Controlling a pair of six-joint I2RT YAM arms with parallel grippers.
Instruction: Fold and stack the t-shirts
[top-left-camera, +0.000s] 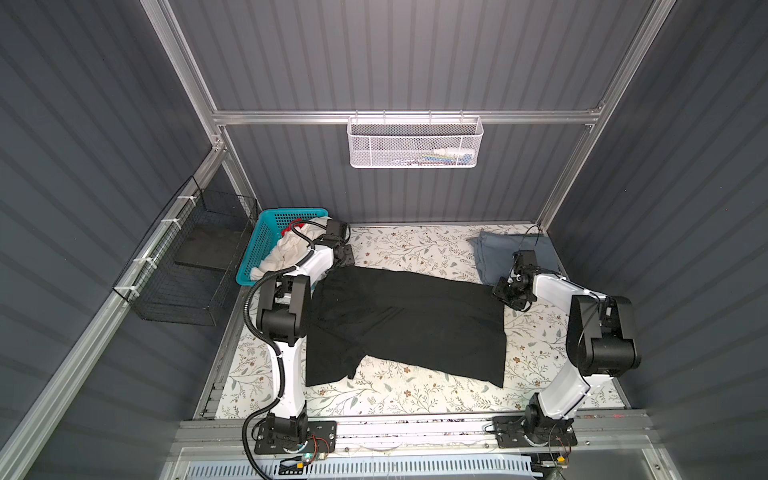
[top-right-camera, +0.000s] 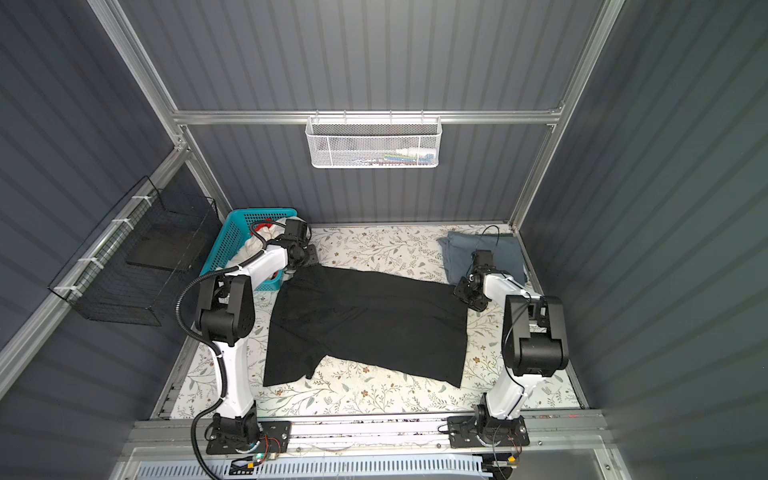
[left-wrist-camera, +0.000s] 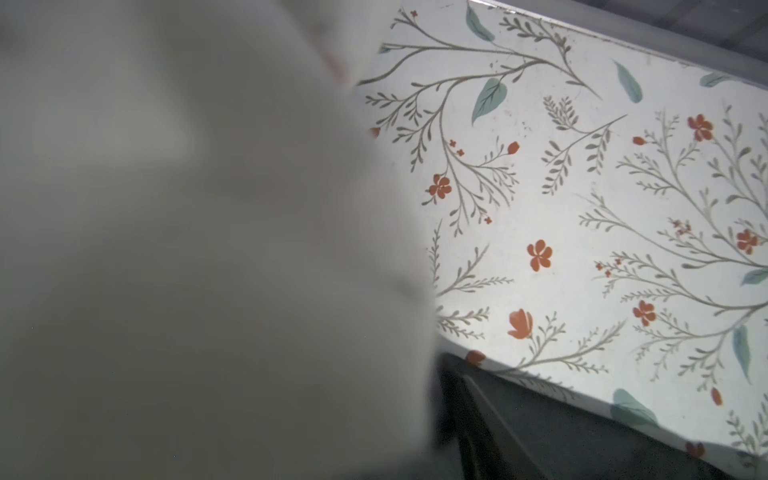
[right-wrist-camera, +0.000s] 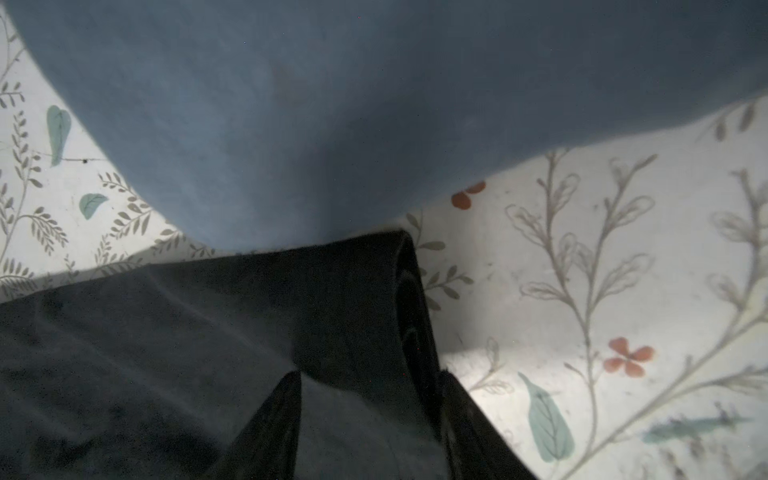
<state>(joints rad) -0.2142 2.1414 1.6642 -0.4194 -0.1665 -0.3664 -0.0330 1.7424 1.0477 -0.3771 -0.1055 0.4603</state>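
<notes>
On the floral-printed table (top-left-camera: 415, 395), the large plain black cloth t-shirt (top-left-camera: 407, 324) lies long axis left-right — left end effector (top-left-camera: 345, 258) at its far-left corner, right end effector (top-left-camera: 508, 296) at far-right; whether either grips cannot be told.

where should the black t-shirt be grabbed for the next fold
Probably best to grip the black t-shirt at its two far corners, one per gripper, coming from above at the far edge. It lies flat and wide across the table, and the left gripper and right gripper sit at those corners.
</notes>
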